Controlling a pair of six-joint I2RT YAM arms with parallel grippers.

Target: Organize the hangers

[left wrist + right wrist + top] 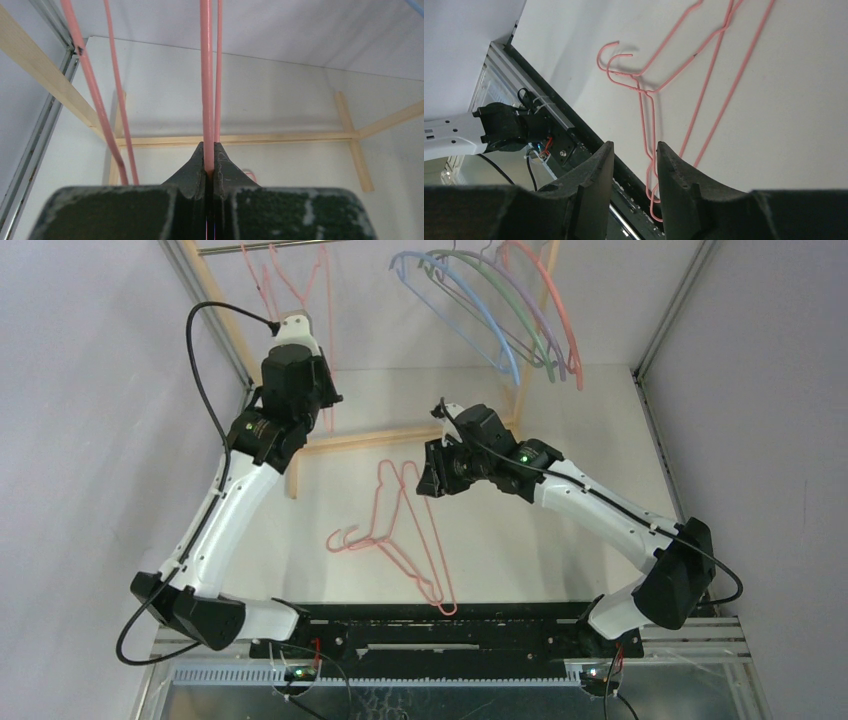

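Two salmon-pink hangers (405,530) lie overlapping on the white table, hooks to the left; they also show in the right wrist view (647,90). My right gripper (429,480) (634,148) hovers over them, open, with nothing between its fingers. My left gripper (297,326) (210,148) is raised at the rack's left end, shut on the wire of a pink hanger (206,90) that runs up toward the rail. Another pink hanger (95,100) hangs just left of it. Blue, green, lavender and pink hangers (500,315) hang on the rail at the right.
The wooden-framed rack (400,437) stands at the back of the table, its metal rail (270,248) along the top. Grey walls close in on both sides. The arms' black base bar (450,630) runs along the near edge.
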